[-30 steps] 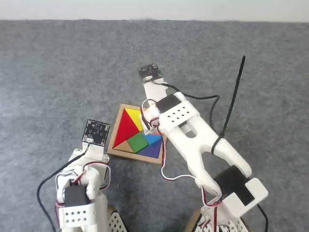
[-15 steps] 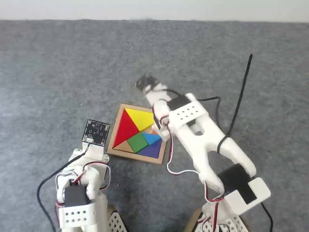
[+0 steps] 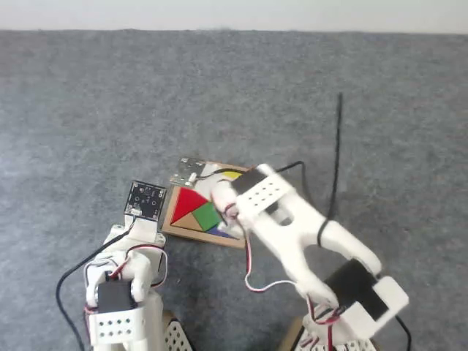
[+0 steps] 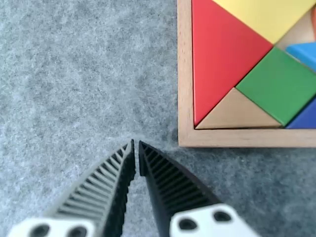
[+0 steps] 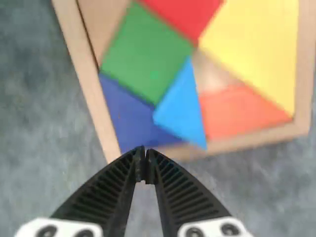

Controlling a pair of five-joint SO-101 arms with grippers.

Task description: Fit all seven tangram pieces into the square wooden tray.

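**Both arms' jaws shut and empty at the tray's edge**

The square wooden tray (image 3: pixel 167 221) lay on the grey, felt-covered tabletop (image 3: pixel 88 110) between the two arms. The right arm (image 3: pixel 292 227) reached across it and hid its far side in the high view. The left arm (image 3: pixel 121 292) was folded back just beside the tray's near edge.

From the left wrist I could see the large red triangle (image 4: pixel 217 59) against the tray's rim. The large yellow triangle (image 4: pixel 266 15) lay alongside it, with the green square (image 4: pixel 279 84) and a small plain-wood triangle (image 4: pixel 237 113) tucked into the corner.

The right wrist view showed the light blue triangle (image 5: pixel 185 108) between the dark blue piece (image 5: pixel 128 116) and the orange piece (image 5: pixel 237 111). A bare pale patch of tray floor (image 5: pixel 212 76) was next to them. I couldn't tell whether the light blue triangle sat flush.

The left jaws were closed to a thin slit and held nothing. Their tips were over the tabletop just off the tray's corner. The right jaws were pressed together and also empty, with their tips just outside the rim by the dark blue piece.
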